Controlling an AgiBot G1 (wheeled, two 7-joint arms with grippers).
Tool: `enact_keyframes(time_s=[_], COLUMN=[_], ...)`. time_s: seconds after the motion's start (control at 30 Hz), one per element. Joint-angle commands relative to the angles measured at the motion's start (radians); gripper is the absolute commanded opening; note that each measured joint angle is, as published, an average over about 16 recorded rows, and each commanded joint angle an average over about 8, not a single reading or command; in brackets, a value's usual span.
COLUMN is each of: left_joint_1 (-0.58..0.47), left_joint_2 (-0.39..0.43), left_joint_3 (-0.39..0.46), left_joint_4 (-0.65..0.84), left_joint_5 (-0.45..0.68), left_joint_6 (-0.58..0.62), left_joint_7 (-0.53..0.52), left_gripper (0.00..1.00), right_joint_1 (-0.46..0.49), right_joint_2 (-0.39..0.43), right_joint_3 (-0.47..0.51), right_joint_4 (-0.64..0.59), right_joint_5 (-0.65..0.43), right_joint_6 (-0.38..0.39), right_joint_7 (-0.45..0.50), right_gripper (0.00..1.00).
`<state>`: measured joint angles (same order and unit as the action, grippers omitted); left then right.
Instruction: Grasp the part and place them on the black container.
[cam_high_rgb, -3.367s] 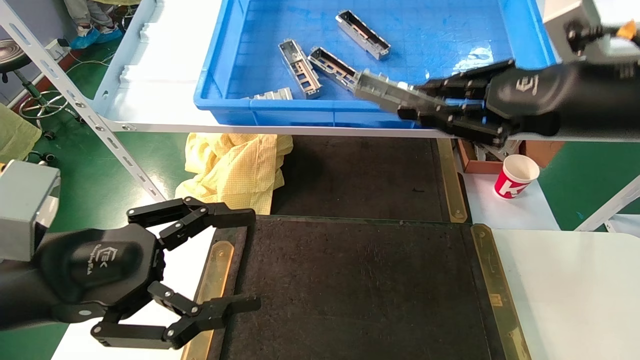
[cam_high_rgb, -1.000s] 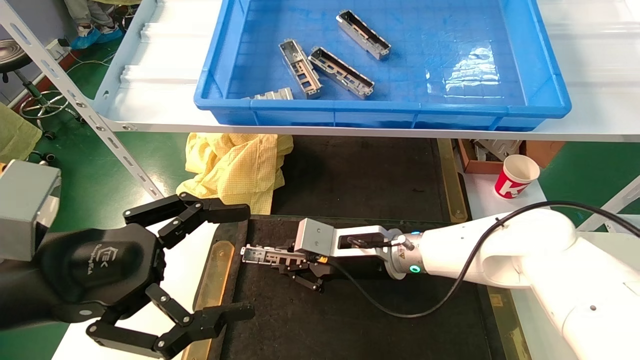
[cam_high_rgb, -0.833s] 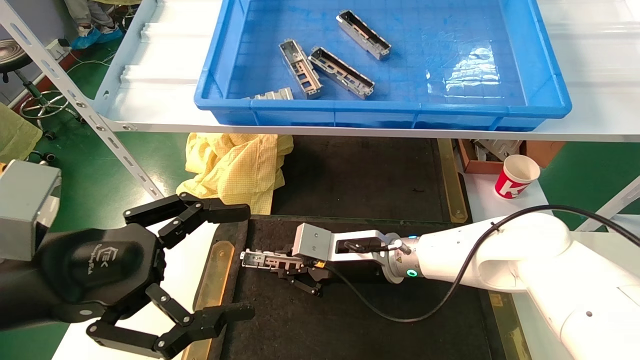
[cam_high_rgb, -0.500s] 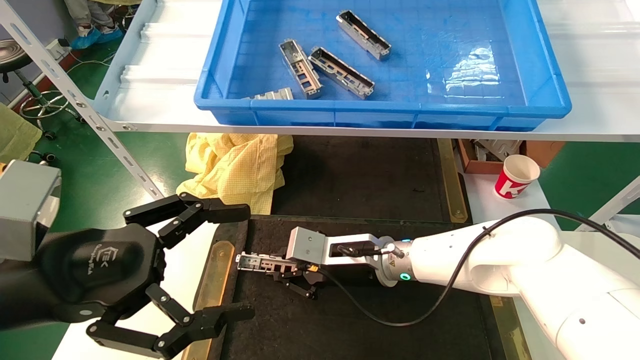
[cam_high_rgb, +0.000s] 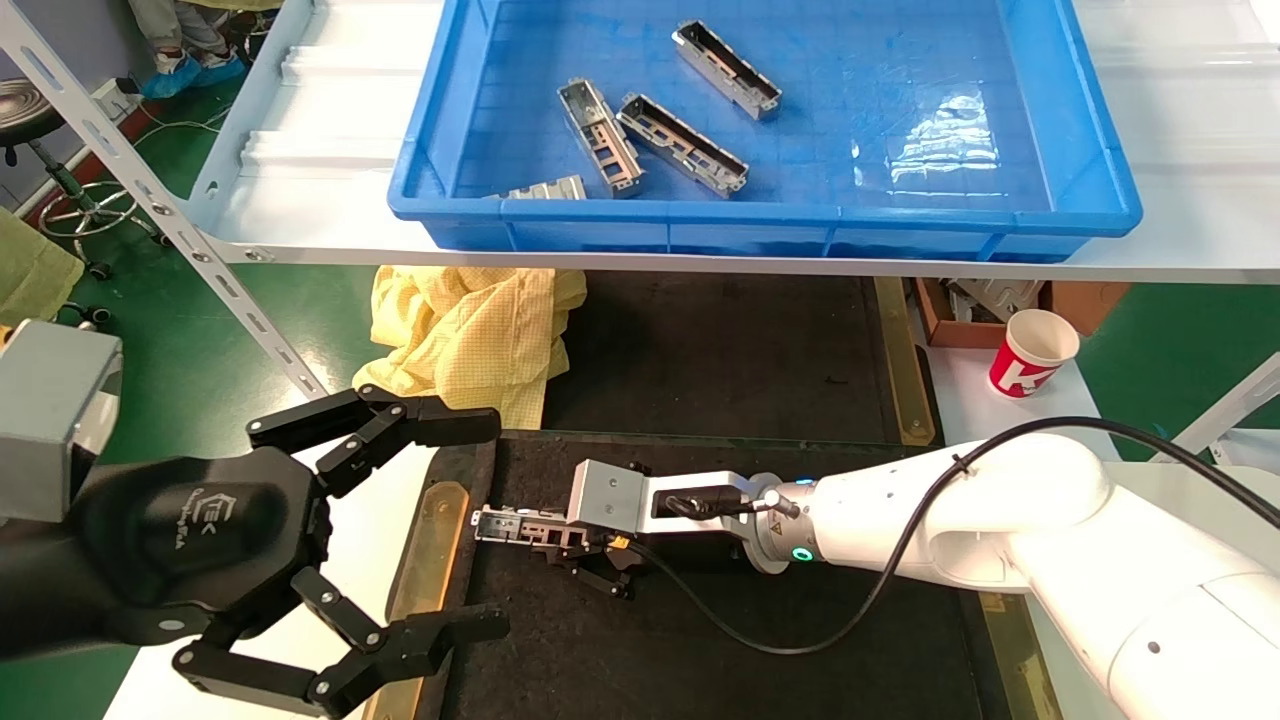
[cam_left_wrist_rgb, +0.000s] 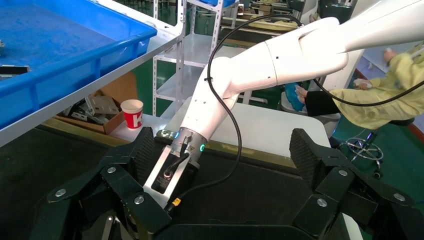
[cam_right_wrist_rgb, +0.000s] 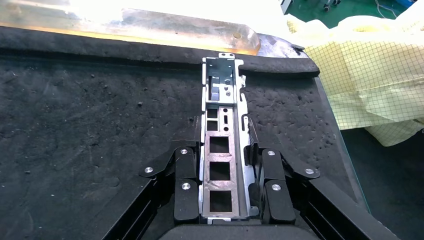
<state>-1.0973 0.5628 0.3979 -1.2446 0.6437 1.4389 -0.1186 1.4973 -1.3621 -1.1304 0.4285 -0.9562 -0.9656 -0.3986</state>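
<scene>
Right gripper (cam_right_wrist_rgb: 226, 192) pinches the part (cam_right_wrist_rgb: 223, 150) between closed jaws, seemingly resting on the black container (cam_right_wrist_rgb: 80, 120); left gripper (cam_high_rgb: 400, 530) hangs wide open.

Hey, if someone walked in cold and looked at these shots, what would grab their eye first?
Probably the white right arm stretched low across the black container, its right gripper clamped on a silver part near the tray's left edge. Next, the blue crate on the shelf above holding more parts, and the open left gripper beside the tray.

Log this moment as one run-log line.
right gripper: shut on part, low over black container near its left edge | left gripper: open, idle | blue crate: four parts left
</scene>
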Motion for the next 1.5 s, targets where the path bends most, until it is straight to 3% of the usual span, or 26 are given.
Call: enact_keyframes(time_s=[0.03, 0.27, 0.67, 1.1, 1.5], left_joint_1=[0.0, 0.0, 0.0, 0.0, 0.0], left_joint_2=[0.0, 0.0, 0.0, 0.0, 0.0], left_joint_3=[0.0, 0.0, 0.0, 0.0, 0.0], left_joint_4=[0.0, 0.0, 0.0, 0.0, 0.0], left_joint_5=[0.0, 0.0, 0.0, 0.0, 0.0], left_joint_6=[0.0, 0.0, 0.0, 0.0, 0.0], left_joint_7=[0.0, 0.0, 0.0, 0.0, 0.0], left_gripper=[1.0, 1.0, 1.0, 1.0, 1.0], right_joint_1=[0.002, 0.02, 0.061, 0.053, -0.035], right_joint_2=[0.0, 0.007, 0.041, 0.055, 0.184], right_joint_3=[-0.01, -0.004, 0.051, 0.067, 0.213], right_joint_4=[0.0, -0.016, -0.092, -0.076, 0.097], right_joint_5=[0.006, 0.072, 0.206, 0.208, 0.212], right_joint_6=[0.005, -0.033, -0.246, -0.252, -0.304], right_joint_7=[-0.005, -0.018, -0.039, -0.027, 0.087], right_gripper=[1.0, 1.0, 1.0, 1.0, 1.0])
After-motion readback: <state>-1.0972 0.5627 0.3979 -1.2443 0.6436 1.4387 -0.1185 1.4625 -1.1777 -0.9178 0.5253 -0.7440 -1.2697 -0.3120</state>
